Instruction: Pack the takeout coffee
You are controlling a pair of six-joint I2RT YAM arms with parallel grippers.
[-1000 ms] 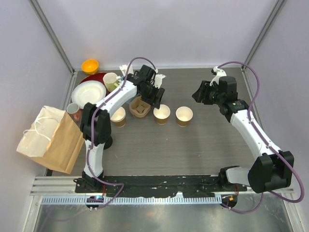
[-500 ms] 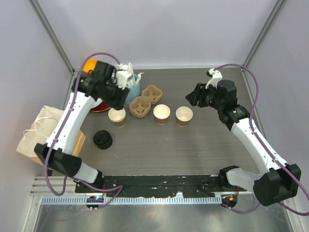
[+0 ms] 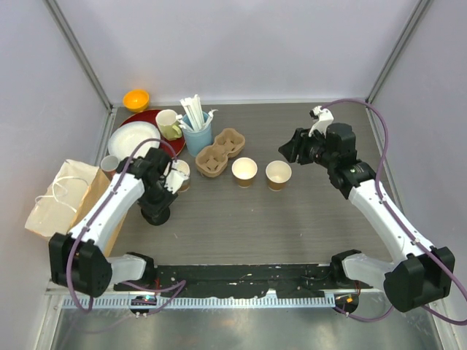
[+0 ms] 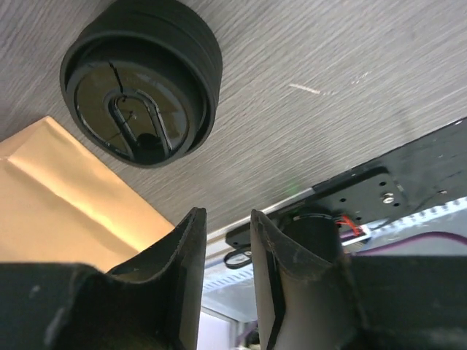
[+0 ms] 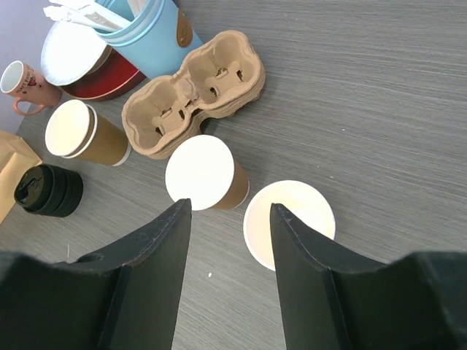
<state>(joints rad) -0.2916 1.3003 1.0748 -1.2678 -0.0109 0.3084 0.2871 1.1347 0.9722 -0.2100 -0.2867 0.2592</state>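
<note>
Three open brown paper cups stand in a row: one (image 3: 181, 173) partly behind my left arm, one in the middle (image 3: 244, 171) and one on the right (image 3: 278, 175). A stack of black sip lids (image 4: 142, 80) sits on the table in front of the left cup. My left gripper (image 4: 226, 219) hovers just above and beside the stack, open by a narrow gap with nothing in it. My right gripper (image 5: 228, 208) hangs open above and to the right of the right cup (image 5: 290, 222), not touching it.
A pulp cup carrier (image 3: 219, 153) lies behind the cups. Behind it stand a blue cup of white sticks (image 3: 197, 133), a pale green mug (image 3: 168, 124), a white plate on a red one (image 3: 131, 138) and an orange bowl (image 3: 136, 98). A brown paper bag (image 3: 69, 208) lies at the left edge.
My left arm swung from the carrier at the back, past the blue cup, down to the lid stack, and its jaws narrowed. My right gripper drifted slightly left.
</note>
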